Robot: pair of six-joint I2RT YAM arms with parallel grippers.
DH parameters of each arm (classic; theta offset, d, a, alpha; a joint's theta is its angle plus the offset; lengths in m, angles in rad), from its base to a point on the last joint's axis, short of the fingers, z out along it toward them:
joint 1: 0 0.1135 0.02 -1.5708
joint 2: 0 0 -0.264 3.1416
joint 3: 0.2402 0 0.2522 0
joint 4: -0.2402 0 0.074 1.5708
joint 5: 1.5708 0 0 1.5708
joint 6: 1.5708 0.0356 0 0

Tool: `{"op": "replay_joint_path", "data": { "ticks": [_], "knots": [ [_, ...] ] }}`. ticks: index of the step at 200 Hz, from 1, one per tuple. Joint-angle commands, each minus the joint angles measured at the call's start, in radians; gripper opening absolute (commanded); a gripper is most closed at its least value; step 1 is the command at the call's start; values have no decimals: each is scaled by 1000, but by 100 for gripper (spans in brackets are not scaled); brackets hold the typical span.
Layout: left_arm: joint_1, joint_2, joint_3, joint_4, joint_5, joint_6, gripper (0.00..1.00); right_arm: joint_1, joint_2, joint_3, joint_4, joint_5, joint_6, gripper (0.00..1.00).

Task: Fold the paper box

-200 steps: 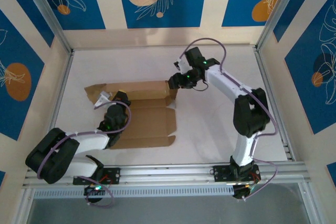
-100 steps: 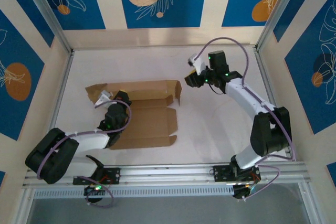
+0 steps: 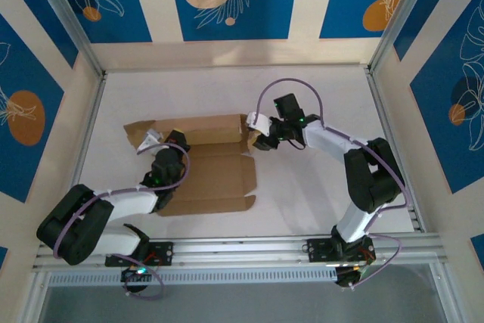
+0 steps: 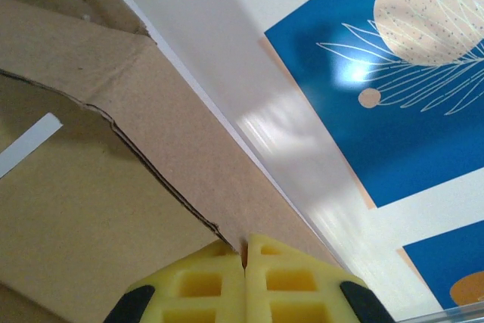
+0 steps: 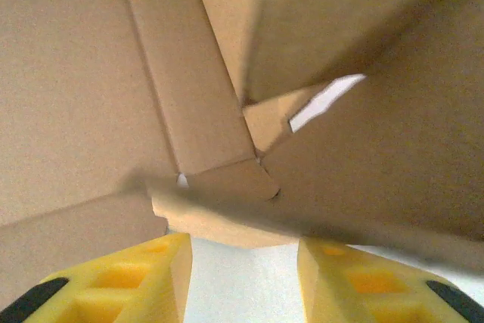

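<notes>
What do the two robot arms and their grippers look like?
The left arm and the right arm each have white links, black joints and a looping purple cable. The left gripper and the right gripper carry yellow fingers with hollow cells.

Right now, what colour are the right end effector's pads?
Yellow: the right end effector's foam pads, clearest in the right wrist view.

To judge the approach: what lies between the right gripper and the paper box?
Bare white table, in the right wrist view: it shows between the open fingers of the right gripper, and the flap of the paper box begins just beyond.
</notes>
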Motion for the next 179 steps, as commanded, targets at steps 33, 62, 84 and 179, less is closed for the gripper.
{"op": "replay_joint_path", "data": {
  "ticks": [33,62,84,179],
  "knots": [
    [-3,31,5,-19,38,8,0,53,-31,6,60,6,-82,39],
    [-1,33,-2,-10,42,7,0,49,-5,26,74,48,-52,36],
    [-2,38,-11,7,44,4,0,49,25,20,153,118,38,35],
    [-1,-39,-42,-37,55,33,0,80,-72,-205,520,141,188,23]
  ]
}}
